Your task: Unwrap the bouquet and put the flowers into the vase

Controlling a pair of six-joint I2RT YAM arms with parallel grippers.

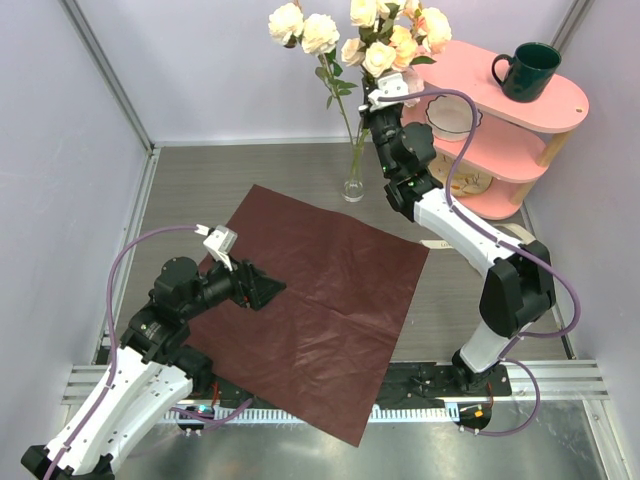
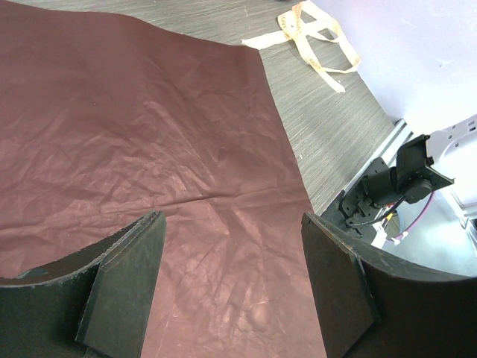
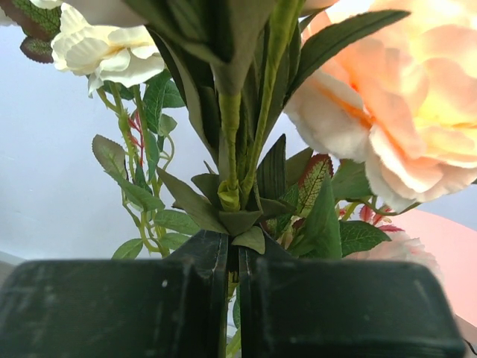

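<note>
Here, flowers (image 1: 388, 42) pinched in right claw (image 3: 232, 257), near vase (image 1: 353, 186)

I count one vase (image 1: 353, 185), one maroon sheet (image 1: 320, 300), one ribbon (image 2: 317, 33), one mug (image 1: 527, 70) and one bowl (image 1: 452, 115); the roses (image 1: 320, 33) are too bunched to count.

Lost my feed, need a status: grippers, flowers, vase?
Left gripper open over flat wrapping paper. Right gripper shut on flowers, by the vase; some stems already in. Nothing seen blocking.

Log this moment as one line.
left gripper open over wrapping paper | right gripper shut on flowers | vase holds stems
</note>
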